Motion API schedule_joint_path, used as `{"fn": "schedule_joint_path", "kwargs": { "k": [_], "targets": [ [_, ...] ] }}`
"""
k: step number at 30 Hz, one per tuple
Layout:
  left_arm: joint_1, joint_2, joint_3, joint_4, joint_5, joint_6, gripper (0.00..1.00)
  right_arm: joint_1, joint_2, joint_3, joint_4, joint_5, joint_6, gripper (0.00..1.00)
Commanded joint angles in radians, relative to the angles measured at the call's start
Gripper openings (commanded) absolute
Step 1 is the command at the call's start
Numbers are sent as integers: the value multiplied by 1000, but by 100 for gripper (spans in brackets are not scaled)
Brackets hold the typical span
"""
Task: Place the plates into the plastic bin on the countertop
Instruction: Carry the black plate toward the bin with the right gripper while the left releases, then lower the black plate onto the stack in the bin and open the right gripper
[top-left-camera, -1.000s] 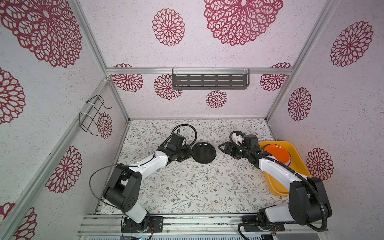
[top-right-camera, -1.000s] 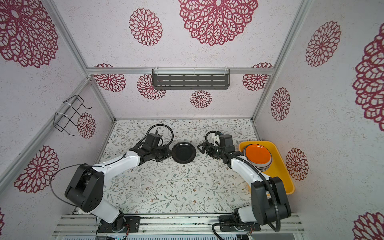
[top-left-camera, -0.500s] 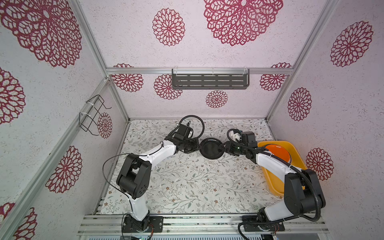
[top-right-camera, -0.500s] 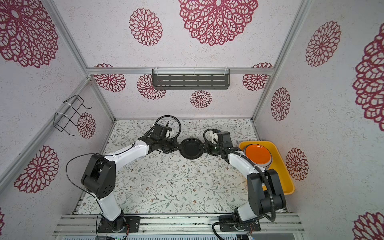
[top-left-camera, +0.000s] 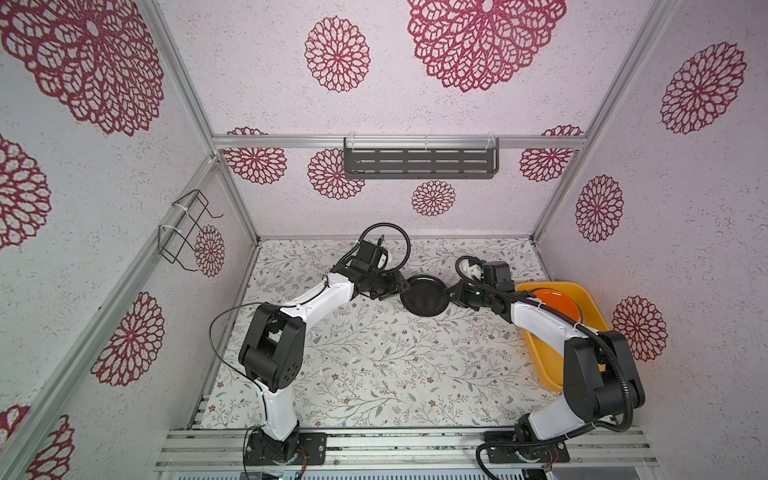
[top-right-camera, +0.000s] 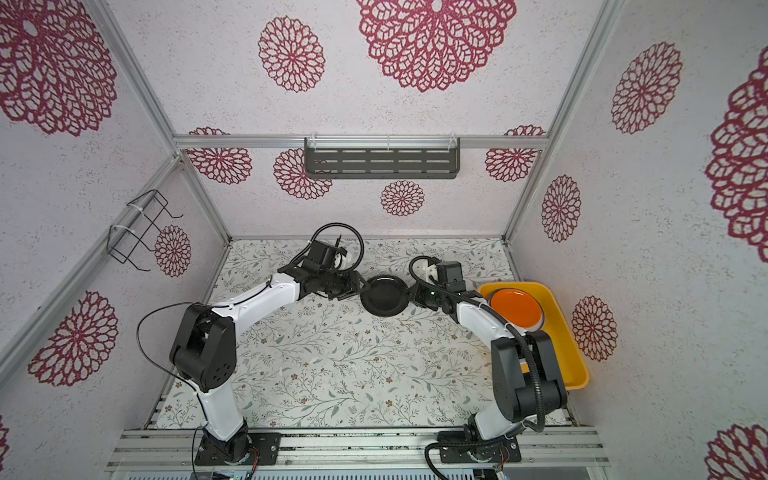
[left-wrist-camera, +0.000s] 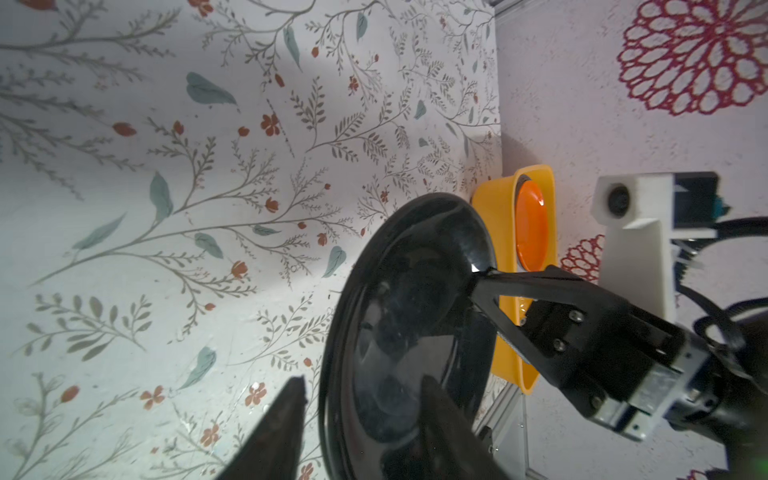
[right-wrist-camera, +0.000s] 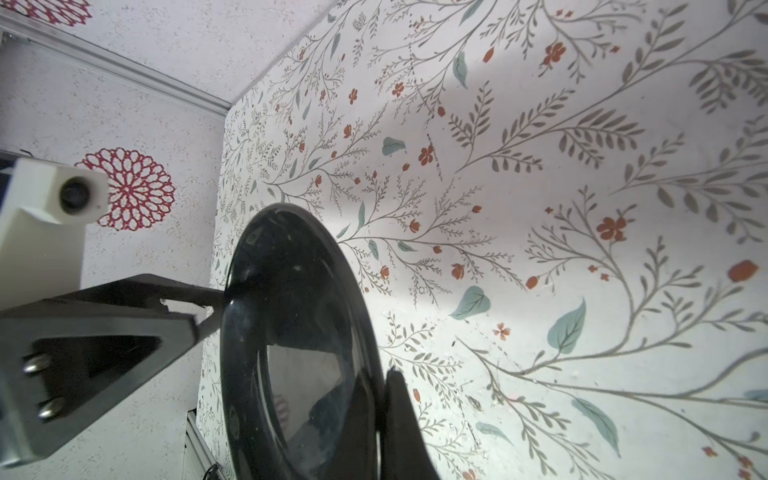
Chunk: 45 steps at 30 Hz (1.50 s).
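A glossy black plate (top-left-camera: 426, 296) (top-right-camera: 384, 296) hangs face up above the countertop (top-left-camera: 374, 365), between my two grippers. My right gripper (top-left-camera: 451, 293) (right-wrist-camera: 380, 374) is shut on the black plate's (right-wrist-camera: 291, 332) right rim. My left gripper (top-left-camera: 401, 286) (left-wrist-camera: 363, 378) stands open, its fingers either side of the black plate's (left-wrist-camera: 411, 324) left rim with a gap showing. The plastic bin (top-left-camera: 590, 307) (top-right-camera: 557, 307) (left-wrist-camera: 494, 195) sits at the right wall. In it lies a stack topped by an orange plate (top-left-camera: 555, 305) (top-right-camera: 515, 309) (left-wrist-camera: 530, 224).
A dark slotted shelf (top-left-camera: 419, 162) hangs on the back wall and a black wire rack (top-left-camera: 183, 232) on the left wall. The right arm's forearm crosses over the bin's near half.
The left arm carried the black plate rightward to the middle. The right gripper reached in and closed on its far rim, and the left jaws then opened.
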<state>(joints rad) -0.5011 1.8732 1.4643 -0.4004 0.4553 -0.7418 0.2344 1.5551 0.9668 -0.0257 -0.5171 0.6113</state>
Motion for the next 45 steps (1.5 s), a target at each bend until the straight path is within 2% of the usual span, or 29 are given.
{"fn": "schedule_joint_path", "kwargs": {
  "k": [1, 5, 6, 11, 17, 22, 26, 31, 45],
  "targets": [
    [21, -8, 25, 17, -28, 30, 75, -47, -7, 38, 56, -33, 46, 0],
    [36, -42, 27, 41, -65, 43, 100, -140, -42, 24, 59, 14, 69, 0],
    [41, -50, 26, 46, -69, 44, 97, -163, -50, 21, 53, 26, 72, 0],
    [78, -69, 22, 63, -84, 48, 97, -312, -110, 14, -16, 79, 52, 0],
    [104, -47, 31, 92, -80, 28, 97, -544, -195, -15, -111, 148, 53, 0],
    [120, -37, 35, 125, -107, 6, 97, -736, -217, -35, -147, 178, 55, 0],
    [142, -25, 34, 130, -104, -3, 97, -845, -212, -39, -154, 184, 43, 0],
    [159, -21, 31, 140, -106, -15, 97, -908, -180, -28, -168, 205, 7, 0],
    [163, -44, -36, 216, -141, -58, 97, -935, -80, -18, -152, 238, -48, 0]
  ]
}}
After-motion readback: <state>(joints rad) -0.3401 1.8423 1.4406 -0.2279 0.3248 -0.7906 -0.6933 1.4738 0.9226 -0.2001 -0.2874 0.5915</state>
